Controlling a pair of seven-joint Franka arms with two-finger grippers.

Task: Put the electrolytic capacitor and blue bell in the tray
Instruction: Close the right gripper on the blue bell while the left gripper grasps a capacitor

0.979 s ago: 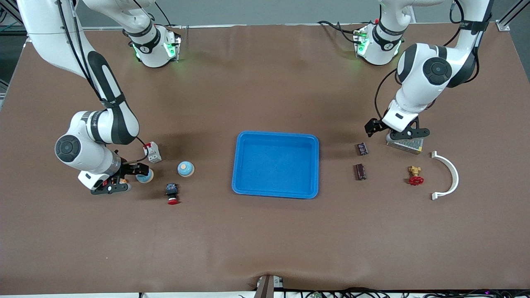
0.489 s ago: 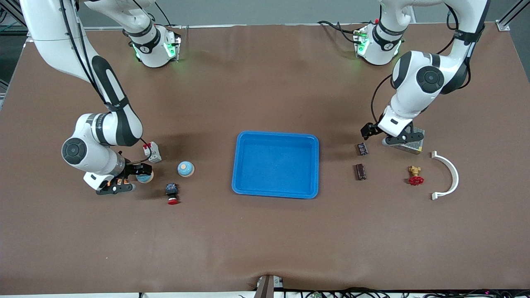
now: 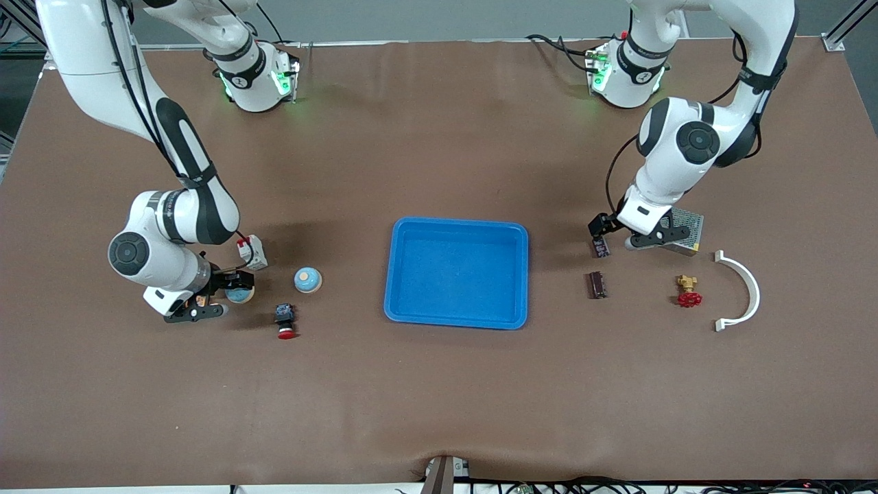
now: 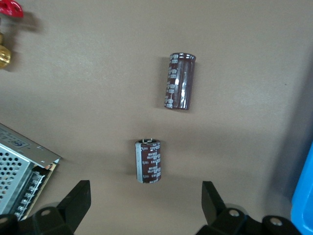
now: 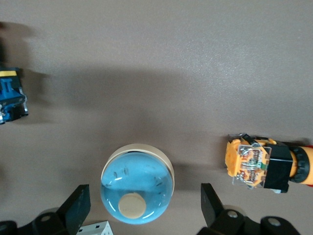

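Our tray (image 3: 457, 272) at the table's middle holds nothing; left gripper (image 4: 145, 205) spread over a capacitor (image 4: 148, 161), right gripper (image 5: 142, 209) spread over a blue bell (image 5: 137, 183).

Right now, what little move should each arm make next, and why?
Probably straight down. The open left gripper hangs over the shorter capacitor, the open right gripper over a blue bell. Each thing lies between the fingers, ungrasped, and the tray holds nothing.
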